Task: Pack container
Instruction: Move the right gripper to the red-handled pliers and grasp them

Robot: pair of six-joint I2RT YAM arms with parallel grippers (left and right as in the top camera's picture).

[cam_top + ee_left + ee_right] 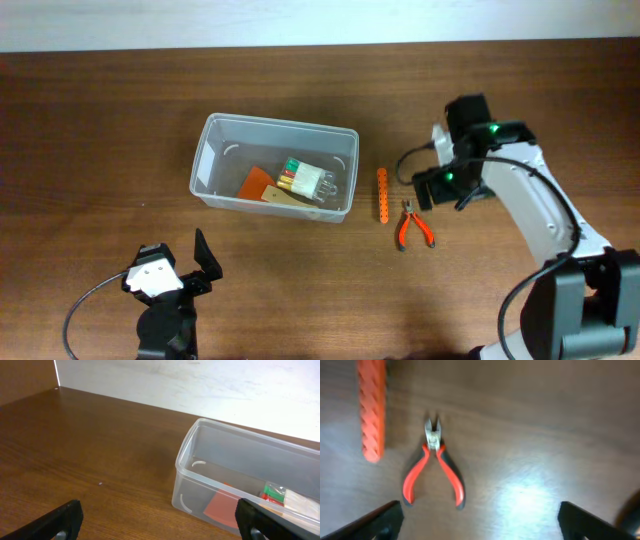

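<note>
My left tool (160, 527) is spread wide and empty over the brown wooden surface (90, 460), near the clear rectangular plastic container (200, 425). The container sits mid-surface and holds a flat orange piece (220, 507) and a small clear box of coloured bits (287, 497). My right tool (482, 525), also wide apart and empty, hovers above red-and-black-handled pliers (434, 467) lying beside an orange ridged strip (372, 410), right of the container.

Overhead camera: fixed high, facing straight down on the whole counter (100, 120). Left wrist camera: low, near left, facing far-right at the container (225, 460). Right wrist camera: close above the pliers (434, 446), facing down. Overhead shares both.
</note>
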